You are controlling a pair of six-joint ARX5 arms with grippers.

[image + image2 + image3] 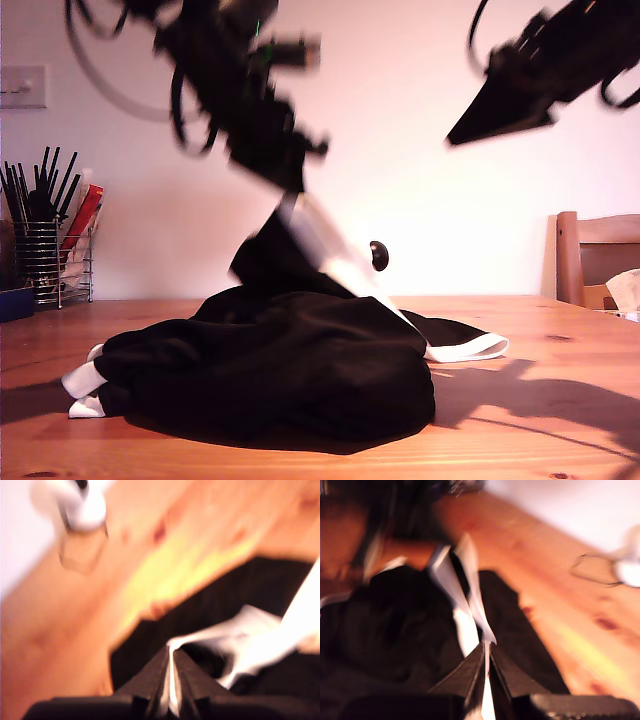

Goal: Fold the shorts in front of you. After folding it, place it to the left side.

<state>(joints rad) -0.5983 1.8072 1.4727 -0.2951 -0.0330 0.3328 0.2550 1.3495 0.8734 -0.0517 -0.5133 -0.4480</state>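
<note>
1. The shorts (290, 370) lay in a loose black heap near the middle of the surface (560, 400), with one white band (325, 250) lifted above the pile by an arm (250, 110).
2. The first gripper (171, 655) was clenched on white fabric of the shorts.
3. The second gripper (486, 647) was likewise clamped on a white band.
4. Judging by the heap, no neat fold was made yet; folding and placing to the side both remained.
</note>
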